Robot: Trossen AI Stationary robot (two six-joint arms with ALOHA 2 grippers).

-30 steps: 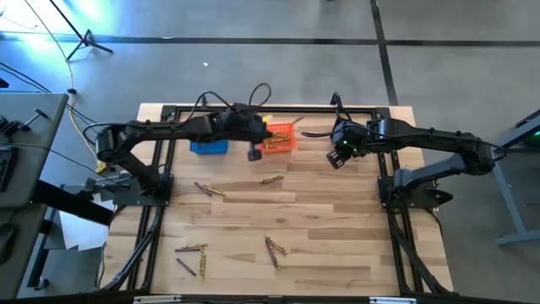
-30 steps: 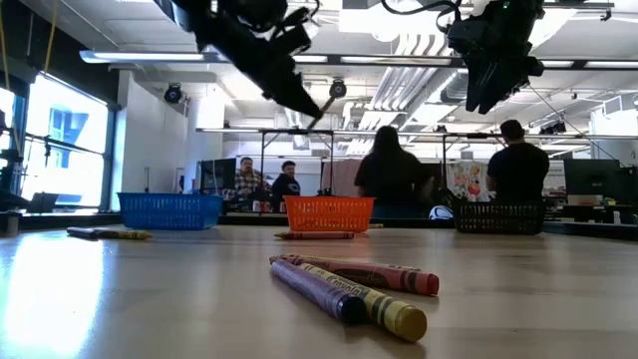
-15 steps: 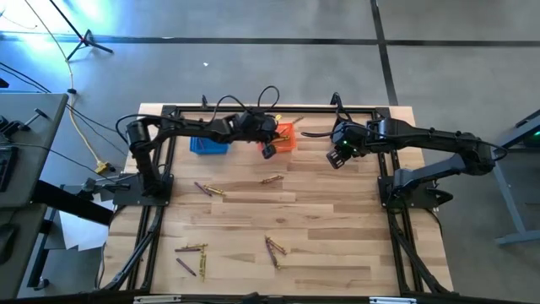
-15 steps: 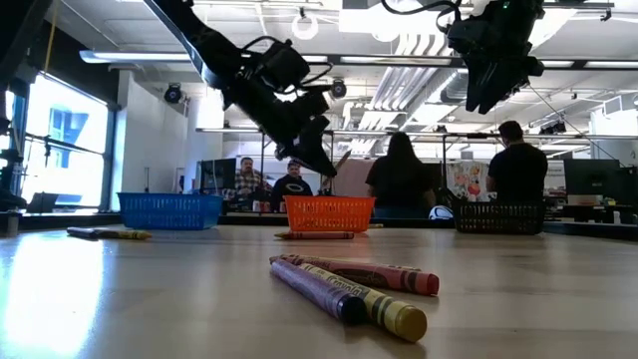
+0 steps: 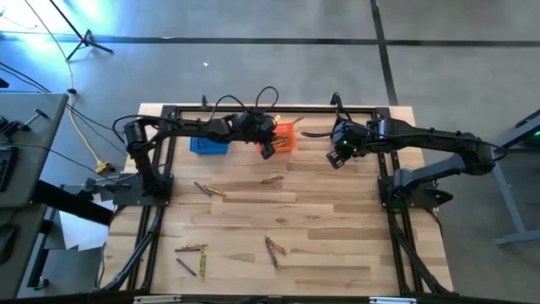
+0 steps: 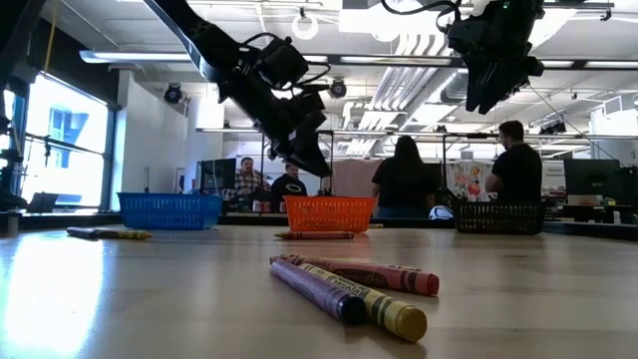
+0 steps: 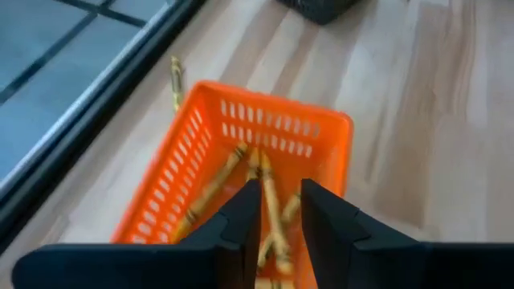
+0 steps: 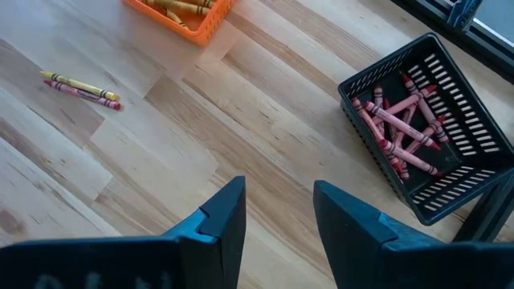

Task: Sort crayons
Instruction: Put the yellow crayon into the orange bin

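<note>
My left gripper (image 5: 268, 150) (image 7: 279, 189) hangs open just above the orange basket (image 7: 273, 128), which holds several yellow-gold crayons (image 7: 210, 189). Nothing sits between its fingers. My right gripper (image 5: 337, 159) (image 8: 277, 189) waits open, high over the far right of the table, near the black basket (image 8: 426, 152) of reddish-pink crayons (image 8: 397, 120). Loose crayons lie flat on the table: a pair at mid-table (image 5: 272, 179), another at the left (image 5: 209, 190), and more near the front (image 5: 274, 247) (image 5: 192, 249).
A blue basket (image 5: 208, 146) stands left of the orange one at the far edge. One yellow crayon (image 7: 174, 76) lies beyond the orange basket by the black frame rail. Three crayons (image 6: 349, 284) lie close to the low camera. People stand in the room behind the table.
My left gripper has gone down and toward the far edge, over the orange basket, rolling as it went. It carried a crayon at its fingertips; its fingers have now opened and the crayon is no longer between them.
</note>
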